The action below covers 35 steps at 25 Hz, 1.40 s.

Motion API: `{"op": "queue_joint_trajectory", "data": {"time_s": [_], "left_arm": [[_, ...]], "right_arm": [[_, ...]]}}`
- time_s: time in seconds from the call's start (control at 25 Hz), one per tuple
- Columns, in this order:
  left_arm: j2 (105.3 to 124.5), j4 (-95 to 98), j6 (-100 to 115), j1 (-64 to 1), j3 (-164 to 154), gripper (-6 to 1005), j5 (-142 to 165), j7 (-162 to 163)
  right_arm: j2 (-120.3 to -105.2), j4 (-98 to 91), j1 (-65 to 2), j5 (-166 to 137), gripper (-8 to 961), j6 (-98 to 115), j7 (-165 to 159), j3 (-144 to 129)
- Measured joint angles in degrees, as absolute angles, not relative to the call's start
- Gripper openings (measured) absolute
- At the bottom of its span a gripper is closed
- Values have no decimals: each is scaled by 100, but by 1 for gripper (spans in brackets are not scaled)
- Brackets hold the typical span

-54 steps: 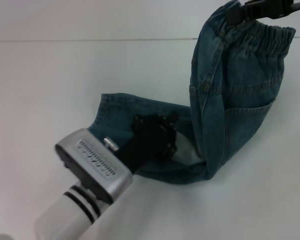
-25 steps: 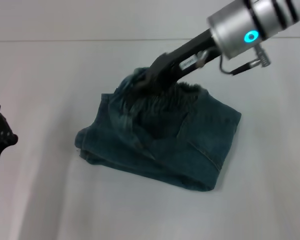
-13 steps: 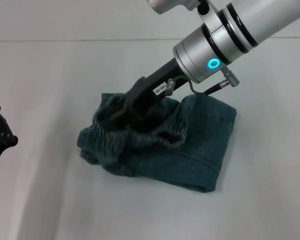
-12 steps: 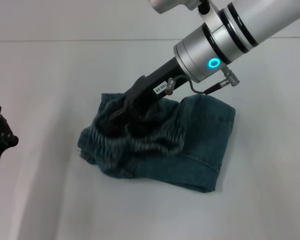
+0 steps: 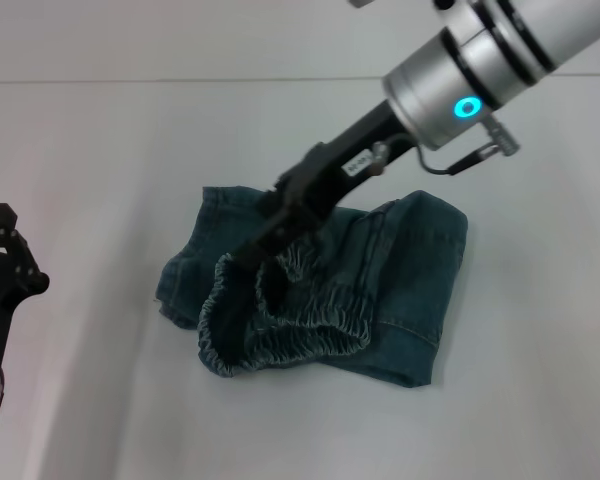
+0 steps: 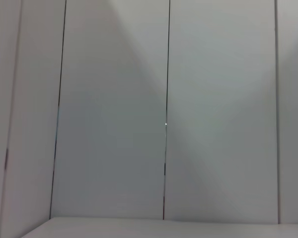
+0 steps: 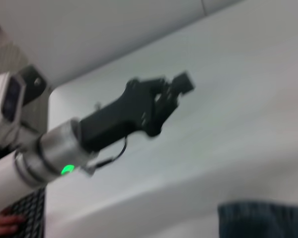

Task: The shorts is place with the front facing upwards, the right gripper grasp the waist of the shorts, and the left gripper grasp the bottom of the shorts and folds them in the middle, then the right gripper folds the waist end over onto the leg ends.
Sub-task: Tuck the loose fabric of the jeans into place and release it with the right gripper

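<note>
Now the white table [image 5: 90,150] is spreading under everything, and the shorts [image 5: 410,260] are lying near its middle as a folded bundle. Their waist [image 5: 280,345] is lying on top at the near-left of the bundle, its ruffled band curling open toward me. Part of the leg ends [image 5: 215,205] is peeking out at the far-left edge beneath that band, while the folded edge is sitting on the right.

I am reaching my right arm in from the far right, silver wrist glowing blue, and my right gripper [image 5: 252,252] is hovering at the far rim of the waist; its fingers are spread, though their tips are merging with the dark cloth.

My left gripper [image 5: 2,262] is hanging well apart at the left edge of the scene, off the shorts, and from the right wrist view [image 7: 169,96] I still cannot tell how its fingers are standing. A denim corner is showing in that view too.
</note>
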<state>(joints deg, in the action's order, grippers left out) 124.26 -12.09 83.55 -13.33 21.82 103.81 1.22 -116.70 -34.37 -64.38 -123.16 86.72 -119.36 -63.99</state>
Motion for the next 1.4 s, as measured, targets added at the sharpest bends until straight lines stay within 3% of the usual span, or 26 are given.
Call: {"op": "queue_joint_trajectory", "data": {"time_s": [0.24,0.4,0.84,1.4], "left_arm": [[12420,-1202,8349,-1333,2157,2,10380,125],[12410,-1197,8347,-1345,2157,2,10380,125],[12410,-1142,8394,-1464,2169,1,10380,124],[12427,-1148,8357,-1494,2150,0,10379,123]], "right_arm": [[-11368,-3929,-6202,-12421,880,9948,-12350,-6395],[-11347,-4023,-6033,-12515,947,10712,-12379,-6431],[-11701,-3967,-5869,-13850,947,10689,-12457,-6435],[-11854,-3630,-5835,-14043,947,9896,-12399,-6388]]}}
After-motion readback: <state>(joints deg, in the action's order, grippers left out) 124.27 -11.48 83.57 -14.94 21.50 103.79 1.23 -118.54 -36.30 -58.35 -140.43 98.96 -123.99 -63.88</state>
